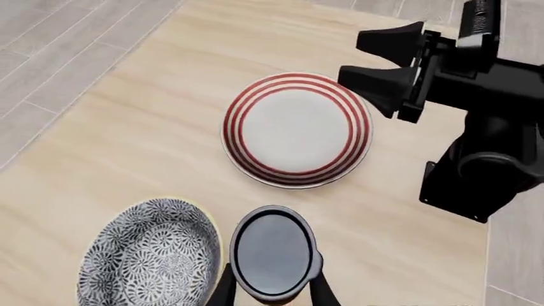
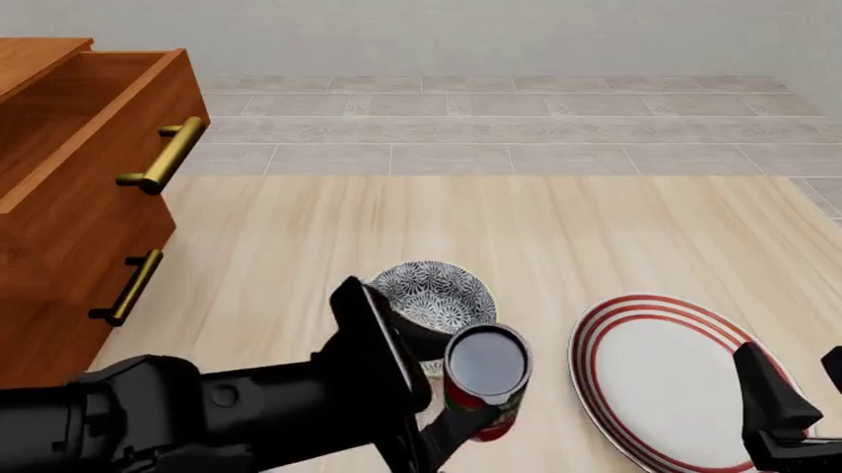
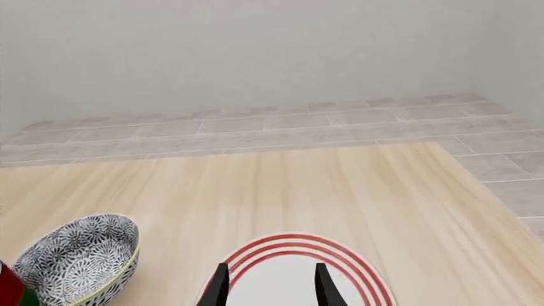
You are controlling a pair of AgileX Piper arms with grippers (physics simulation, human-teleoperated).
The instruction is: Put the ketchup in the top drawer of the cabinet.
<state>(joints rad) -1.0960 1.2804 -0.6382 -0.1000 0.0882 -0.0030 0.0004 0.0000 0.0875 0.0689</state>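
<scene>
**A:** Ketchup [image 2: 486, 379] first: where does it sit relative to the left gripper [image 1: 274, 294]?

**B:** Right between its fingers. In the left wrist view one black finger [image 1: 224, 292] stands on each side of the can, pressed against its body just under the dark grey top. The left claw is closed around the ketchup.

**A:** And on the table [image 2: 566, 236]?

**B:** In the front view the can is low and central, with the grey patterned bowl [image 2: 432, 293] just beside it at about 11 o'clock and the red-striped plate [image 2: 665, 379] near it at 3 o'clock.

**A:** The cabinet [image 2: 59, 286]?

**B:** Well apart, at about 10 o'clock. Its top drawer [image 2: 86, 148] is pulled out, brass handle [image 2: 165, 155] facing the table.

**A:** Right gripper [image 3: 270, 284]?

**B:** Over the plate's edge, fingers parted, nothing between them.
</scene>
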